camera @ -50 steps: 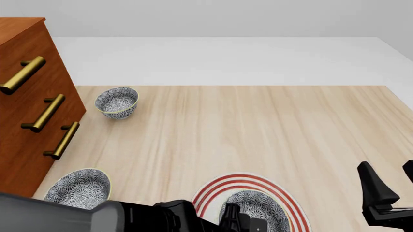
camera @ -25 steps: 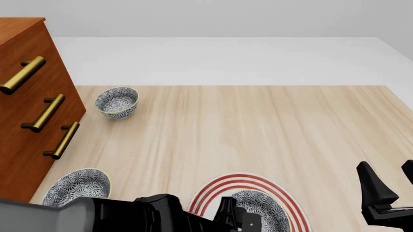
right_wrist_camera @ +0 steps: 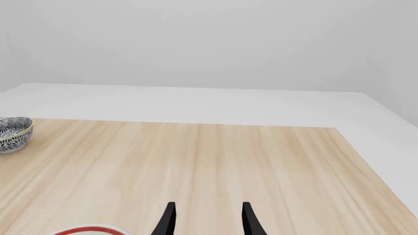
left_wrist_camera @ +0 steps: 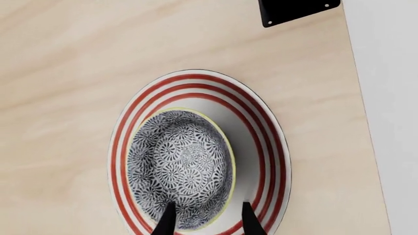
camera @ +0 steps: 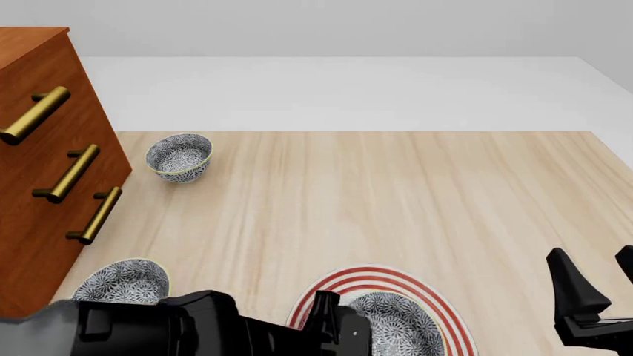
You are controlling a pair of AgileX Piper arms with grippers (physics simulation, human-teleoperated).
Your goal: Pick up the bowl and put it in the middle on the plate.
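The speckled grey-blue bowl (left_wrist_camera: 179,169) (camera: 401,328) sits upright on the white plate with red rings (left_wrist_camera: 267,147) (camera: 376,276), inside the rings and a little off centre. My left gripper (left_wrist_camera: 207,223) (camera: 334,320) is open just above the bowl's near rim, holding nothing. At the table's right front edge, away from the plate, my right gripper (camera: 598,285) (right_wrist_camera: 207,220) stands open and empty. The right wrist view catches only a sliver of the plate's rim (right_wrist_camera: 88,229).
Two look-alike bowls stand on the table, one at the back left (camera: 180,156) (right_wrist_camera: 13,133) and one at the front left (camera: 124,282). A wooden drawer cabinet (camera: 44,104) with brass handles lines the left side. Part of the right arm (left_wrist_camera: 297,10) shows beyond the plate.
My left arm has drawn back to the left, uncovering more of the bowl. The bowl stays on the plate. The right arm has not moved.
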